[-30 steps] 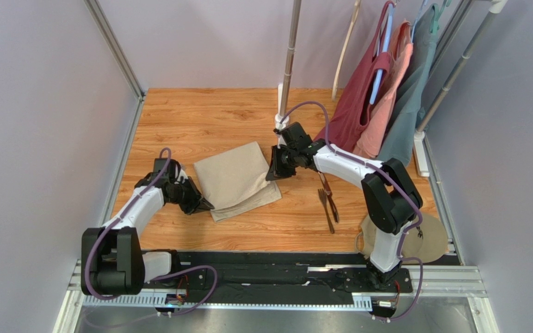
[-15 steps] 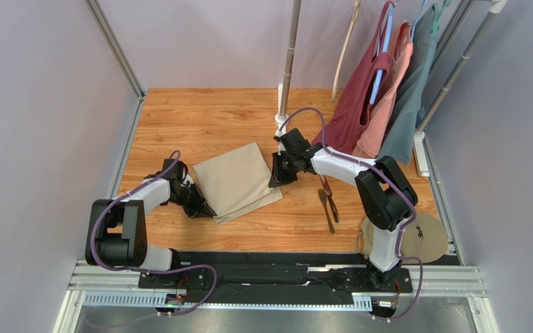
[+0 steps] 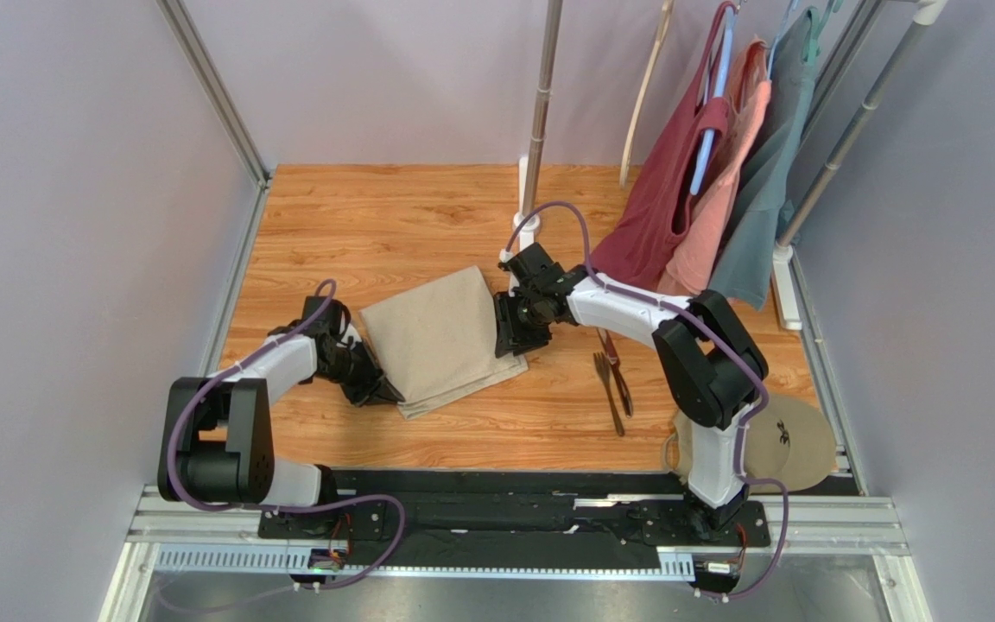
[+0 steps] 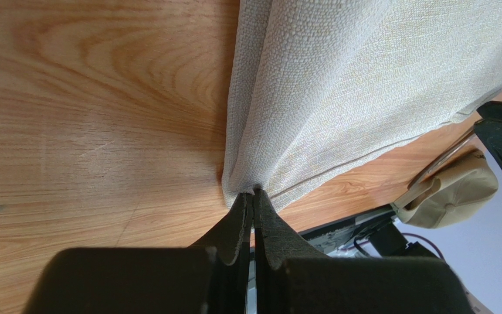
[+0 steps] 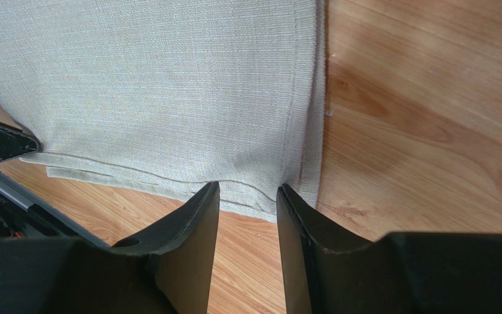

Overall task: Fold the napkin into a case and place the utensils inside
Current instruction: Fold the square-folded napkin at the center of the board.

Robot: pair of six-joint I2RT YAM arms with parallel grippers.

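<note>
Wooden tabletop [image 3: 373, 220]: left pincer [image 4: 252, 196] pinches the napkin [image 4: 365, 78] corner; right pincer [image 5: 247, 190] parted over its edge.

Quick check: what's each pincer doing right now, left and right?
Left pincer: closed, pinching a corner of the napkin.
Right pincer: open, jaws apart over the napkin's edge, holding nothing.
</note>
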